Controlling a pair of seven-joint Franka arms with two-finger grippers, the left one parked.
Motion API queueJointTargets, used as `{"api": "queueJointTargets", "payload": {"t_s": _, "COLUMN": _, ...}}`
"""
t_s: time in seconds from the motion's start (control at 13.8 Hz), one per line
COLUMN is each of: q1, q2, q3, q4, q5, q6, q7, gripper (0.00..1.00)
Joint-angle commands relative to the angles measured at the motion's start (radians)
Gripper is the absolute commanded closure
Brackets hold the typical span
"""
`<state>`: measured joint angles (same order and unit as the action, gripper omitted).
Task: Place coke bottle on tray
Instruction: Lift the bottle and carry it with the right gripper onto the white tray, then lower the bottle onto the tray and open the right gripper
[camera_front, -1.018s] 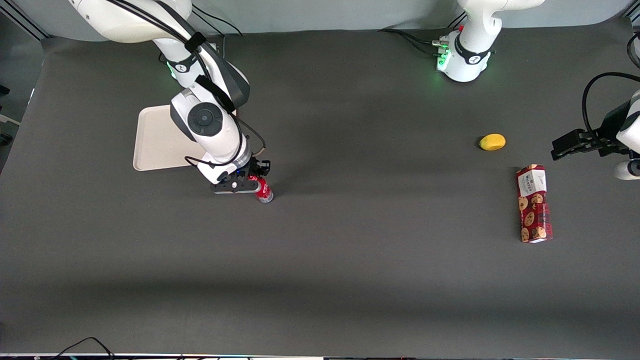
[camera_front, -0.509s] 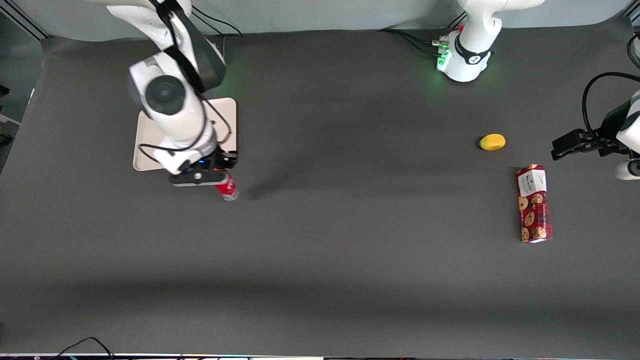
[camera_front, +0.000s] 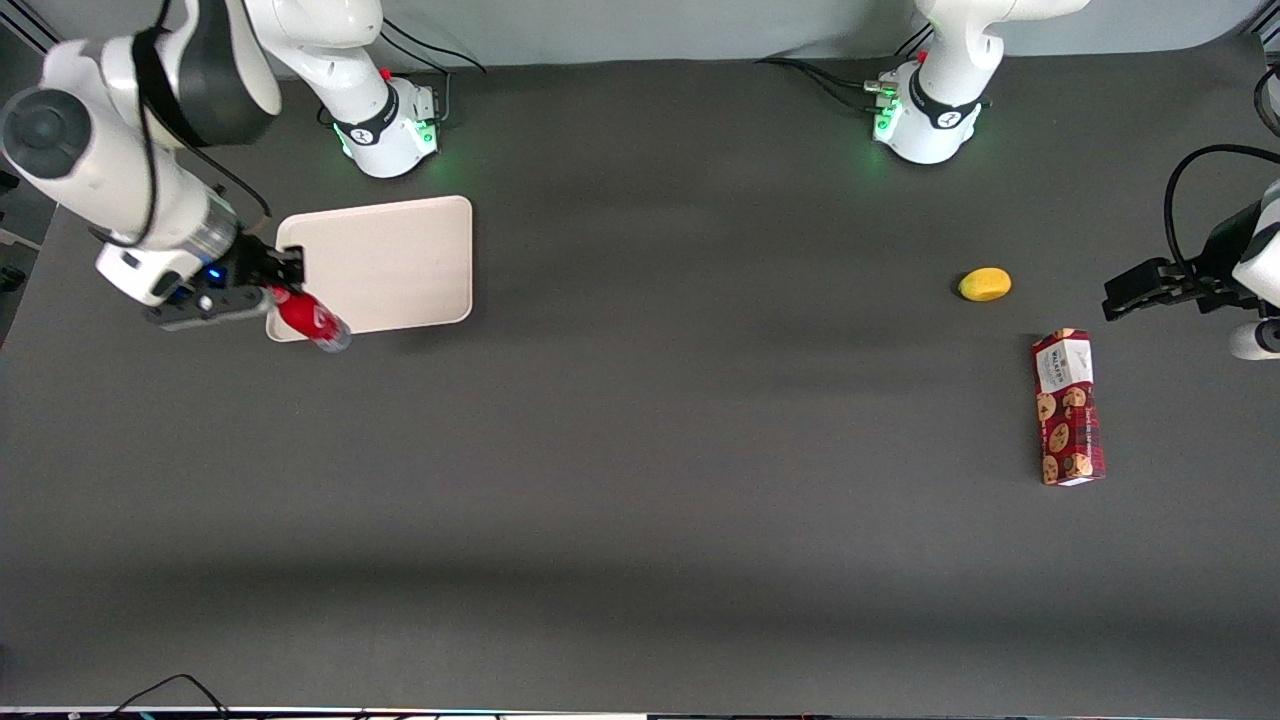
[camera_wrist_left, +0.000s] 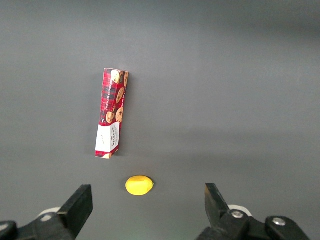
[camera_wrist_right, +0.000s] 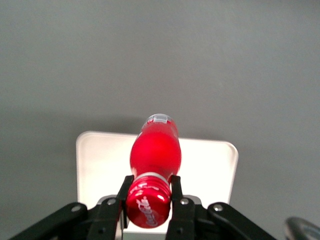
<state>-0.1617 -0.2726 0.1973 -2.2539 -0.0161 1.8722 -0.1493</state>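
The pincer (camera_front: 268, 296) is clamped on the coke bottle (camera_front: 312, 321) at its neck, just below the cap, holding it up off the counter (camera_front: 640, 480). The bottle hangs over the tray (camera_front: 390, 262) at its corner nearest the front camera, at the working arm's end. Toward the parked arm's end sit a lemon (camera_front: 984, 284) and a cookie box (camera_front: 1068, 407).

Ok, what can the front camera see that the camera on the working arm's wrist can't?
Only the front view shows the lemon and the cookie box, both lying toward the parked arm's end of the table. Only the wrist view shows the bottle's red cap pinched between the claw's fingers. Both show the claw shut on the coke bottle, held above the tray.
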Motion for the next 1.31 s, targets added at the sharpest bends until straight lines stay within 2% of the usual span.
{"api": "queueJointTargets", "payload": {"t_s": 0.0, "q1": 0.007, "q2": -0.161, "q3": -0.136, "q4": -0.217, "q5": 0.028, "q6": 0.042, "q7": -0.172, "gripper": 1.00}}
{"api": "queueJointTargets", "payload": {"t_s": 0.22, "q1": -0.016, "q2": -0.209, "q3": -0.162, "q4": -0.335, "q5": 0.013, "q6": 0.082, "q7": -0.239, "gripper": 1.00}}
{"api": "queueJointTargets", "payload": {"t_s": 0.44, "q1": -0.032, "q2": -0.208, "q3": -0.185, "q4": -0.406, "q5": -0.066, "q6": 0.181, "q7": -0.265, "gripper": 1.00}}
{"api": "queueJointTargets", "payload": {"t_s": 0.73, "q1": -0.032, "q2": -0.165, "q3": -0.341, "q4": -0.418, "q5": -0.166, "q6": 0.257, "q7": -0.371, "gripper": 1.00}}
{"api": "queueJointTargets", "payload": {"t_s": 0.95, "q1": -0.033, "q2": -0.157, "q3": -0.398, "q4": -0.458, "q5": -0.166, "q6": 0.295, "q7": -0.395, "gripper": 1.00}}
{"api": "queueJointTargets", "payload": {"t_s": 1.24, "q1": -0.033, "q2": -0.122, "q3": -0.401, "q4": -0.484, "q5": -0.166, "q6": 0.352, "q7": -0.394, "gripper": 1.00}}
